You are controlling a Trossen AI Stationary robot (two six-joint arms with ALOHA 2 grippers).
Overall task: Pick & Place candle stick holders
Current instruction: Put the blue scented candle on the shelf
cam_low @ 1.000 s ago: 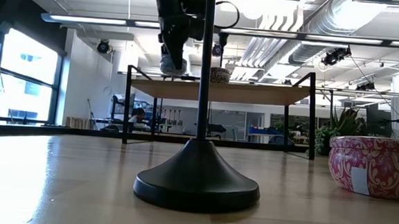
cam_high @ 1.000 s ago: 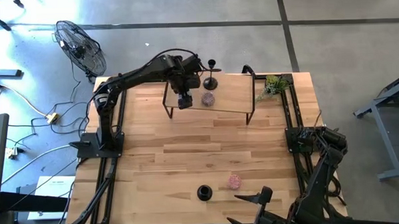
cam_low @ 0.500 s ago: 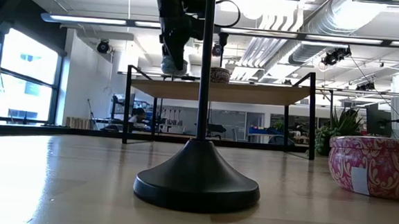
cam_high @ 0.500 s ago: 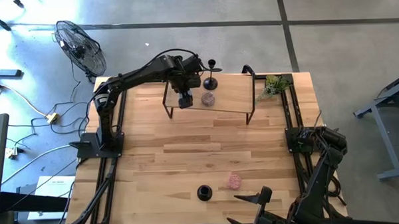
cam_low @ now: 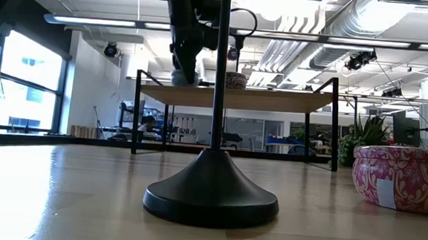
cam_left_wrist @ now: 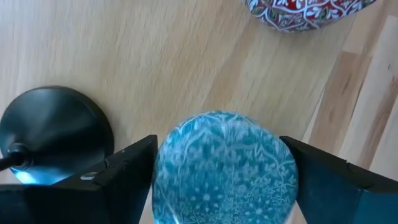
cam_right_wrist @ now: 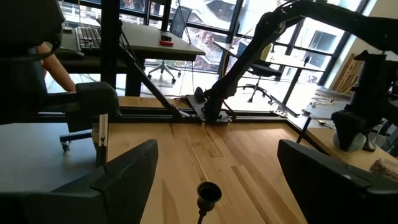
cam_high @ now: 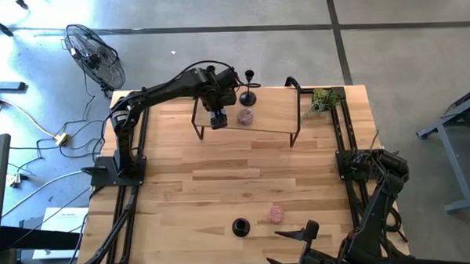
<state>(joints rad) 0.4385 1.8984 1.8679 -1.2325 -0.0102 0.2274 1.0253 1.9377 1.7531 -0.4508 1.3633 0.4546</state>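
A light wooden table (cam_high: 221, 172) is seen from above, with a low shelf on black legs (cam_high: 246, 120) across its far side. The left gripper (cam_high: 217, 118) reaches over this shelf, pointing down. In the left wrist view its fingers (cam_left_wrist: 127, 168) are spread wide on either side of a round blue patterned tin (cam_left_wrist: 224, 165); each finger sits just beside the tin's rim, and whether they touch it cannot be told.

One black candlestick holder (cam_high: 249, 88) stands upright on the shelf just beside the left gripper, its thin stem vertical and its small cup at the top. Its round base (cam_left_wrist: 56, 134) shows next to the blue tin in the left wrist view. A red patterned tin (cam_high: 245, 116) sits on the shelf close by.

A second candlestick holder (cam_high: 240, 226) stands upright near the table's front edge, long axis vertical, cup pointing straight up; in the low view its flared base and stem (cam_low: 212, 187) fill the foreground. A pink floral tin (cam_high: 276, 214) rests just beside it.

The right gripper (cam_high: 301, 233) waits at the front right corner of the table, fingers spread apart and holding nothing. A small green plant (cam_high: 322, 101) sits at the far right corner.
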